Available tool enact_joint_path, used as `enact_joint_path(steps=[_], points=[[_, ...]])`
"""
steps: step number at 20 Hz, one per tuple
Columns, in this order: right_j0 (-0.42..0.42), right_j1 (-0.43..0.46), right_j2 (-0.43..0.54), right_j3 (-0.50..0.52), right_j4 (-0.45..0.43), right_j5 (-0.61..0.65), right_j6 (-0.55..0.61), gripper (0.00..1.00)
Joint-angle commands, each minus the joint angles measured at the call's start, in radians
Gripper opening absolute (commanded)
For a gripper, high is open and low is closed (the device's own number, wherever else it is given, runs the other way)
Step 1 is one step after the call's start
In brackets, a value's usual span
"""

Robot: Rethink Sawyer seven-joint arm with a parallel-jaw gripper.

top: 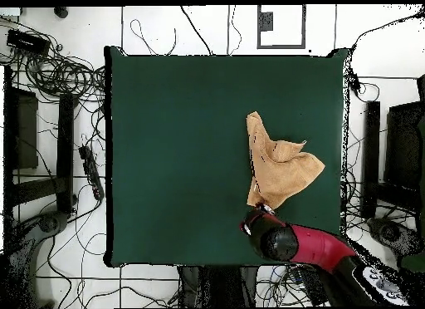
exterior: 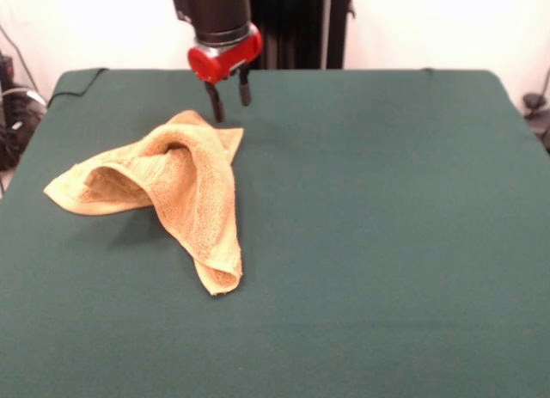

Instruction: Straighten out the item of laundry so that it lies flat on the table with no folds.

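Nearest you in the front view is bare green table (exterior: 387,312), and then the low tip of the towel (exterior: 185,192), a narrow tail pointing toward 6 o'clock. From that tail the cloth rises into a humped ridge, with one flap running out toward 9 o'clock and a short corner toward 1 o'clock. It is bunched and doubled over itself, so the flattening is not yet done. On the table as a whole, the towel sits left of the middle in this view; from overhead it lies toward 3 o'clock, close to the robot's edge.

The gripper (exterior: 230,100) hangs just beyond the towel's far corner, at about 1 o'clock from the hump. Its two dark fingers (exterior: 215,106) stand apart with nothing between them, and it appears to be clear of the cloth.

Watch for these risks:

- If you come down on the hump, you will likely pinch two layers at once, and pulling would drag the whole bundle instead of opening it.
- The far corner is thin and low, so a shallow grasp could slip off it.
- The towel is already near the robot's side, so pulling that way may take it off the edge.
- A fast drag could roll the 9 o'clock flap under and make a new fold.
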Motion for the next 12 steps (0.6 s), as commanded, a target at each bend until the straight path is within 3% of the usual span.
enact_joint_path(steps=[1,12], points=[[0.057,0.075,0.034,0.022,0.059,-0.072,0.298,1.00],[0.047,0.162,0.091,-0.093,0.051,-0.047,0.231,1.00]])
